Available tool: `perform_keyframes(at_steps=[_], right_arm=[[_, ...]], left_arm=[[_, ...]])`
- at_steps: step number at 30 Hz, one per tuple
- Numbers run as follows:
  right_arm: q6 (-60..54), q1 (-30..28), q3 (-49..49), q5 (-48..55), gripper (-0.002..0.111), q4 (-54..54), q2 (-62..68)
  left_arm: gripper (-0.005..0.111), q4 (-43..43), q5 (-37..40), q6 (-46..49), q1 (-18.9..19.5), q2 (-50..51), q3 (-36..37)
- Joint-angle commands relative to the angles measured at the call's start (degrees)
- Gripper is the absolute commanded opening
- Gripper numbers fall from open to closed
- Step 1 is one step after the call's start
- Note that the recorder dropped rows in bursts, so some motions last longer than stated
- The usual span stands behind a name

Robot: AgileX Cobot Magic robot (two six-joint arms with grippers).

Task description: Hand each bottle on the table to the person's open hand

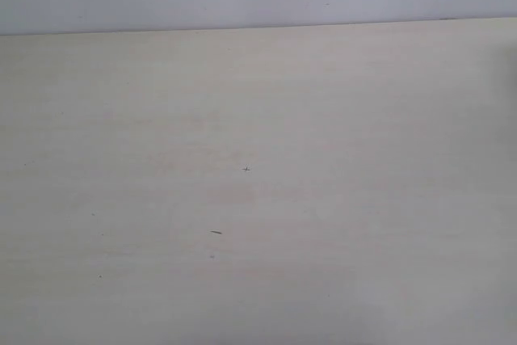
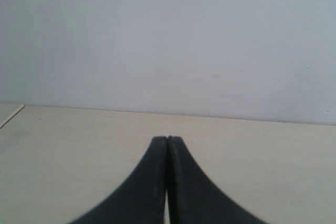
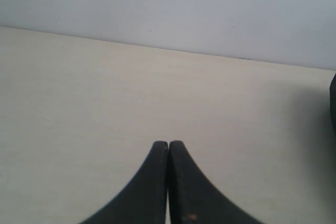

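Status check, left to right.

Left claw (image 2: 167, 140): tips pressed together, no gap, nothing gripped. Poised high over pale surface (image 2: 63, 150). Ahead of tips only bare wood-grain up to far edge, grey wall (image 2: 168, 35) beyond.

Exterior view: neither claw in frame. Small speck (image 1: 246, 169) and short dark mark (image 1: 216, 233) mid-frame, nothing else noted.

Right claw (image 3: 168, 144): likewise closed tip to tip, holding nothing. Bare surface ahead of tips. Dark shape (image 3: 333, 103) cut off at frame edge, off to one side of claw; too little shown to identify.

Bottles: none found in any of three views, neither ahead of either claw nor between tips. Open hand: not in view either. Cannot place either relative to claws.

Judged step: either ahead of first pick with items out of frame, or all handovers done and arms at rest. Cannot tell which from these views. Leaning towards an idle pose, given both claws shut and empty.

Next move, if any bottle left to hand over:
- Locate it first.
- Spread nearer claw wide before approach.
- Close around body below cap and lift upright.
- Carry to palm and release only once resting on hand.

Risk of knocking a light bottle over if approached with tips shut.
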Motion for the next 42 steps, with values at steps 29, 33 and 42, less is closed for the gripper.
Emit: perform_keyframes(at_steps=[29, 33, 42], right_arm=[[0.1, -0.3, 0.3, -0.9, 0.0, 0.1, -0.4], [0.1, -0.3, 0.3, -0.9, 0.0, 0.1, -0.4], [0.1, -0.3, 0.3, -0.9, 0.0, 0.1, -0.4]], left_arm=[[0.001, 0.2, 0.9, -0.3, 0.1, -3.9, 11.6], [0.001, 0.2, 1.6, -0.3, 0.1, -3.9, 11.6], [0.001, -0.3, 2.2, -0.3, 0.1, -3.9, 11.6]])
